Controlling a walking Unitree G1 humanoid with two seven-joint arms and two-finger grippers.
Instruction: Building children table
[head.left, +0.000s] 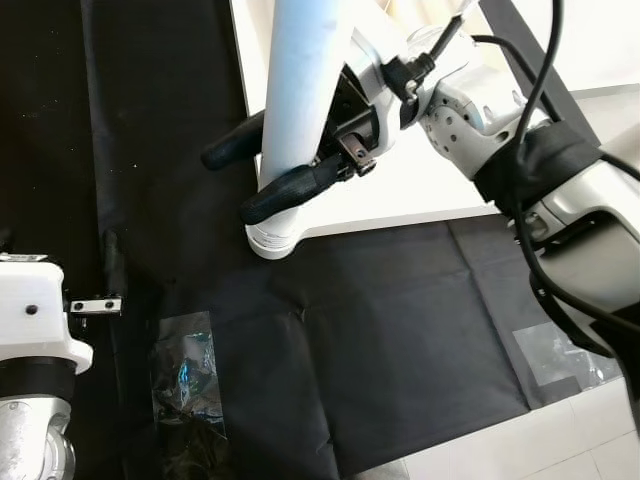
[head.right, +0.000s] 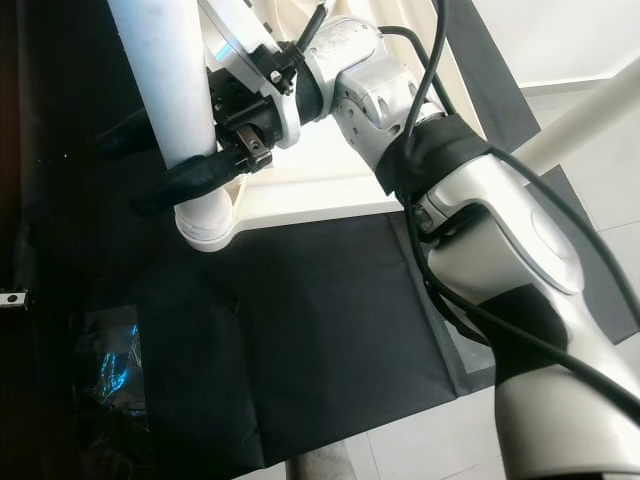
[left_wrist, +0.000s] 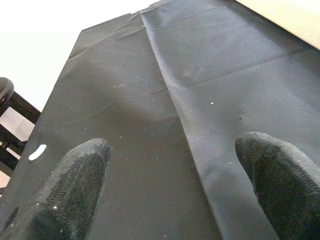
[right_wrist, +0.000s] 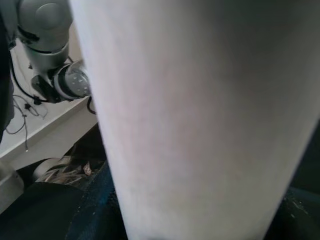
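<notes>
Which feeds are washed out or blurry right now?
Left eye view: the tabletop and white table leg are overexposed, the black cloth very dark. Right wrist view: the leg sits so close to the lens that it is soft. Left wrist view: sharp on the cloth, upper left corner blown white.

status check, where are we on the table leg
Right end effector shut on white leg, its foot at the tabletop corner. Left end effector open over black cloth, idle. Plastic bag lies clear of the leg.
</notes>
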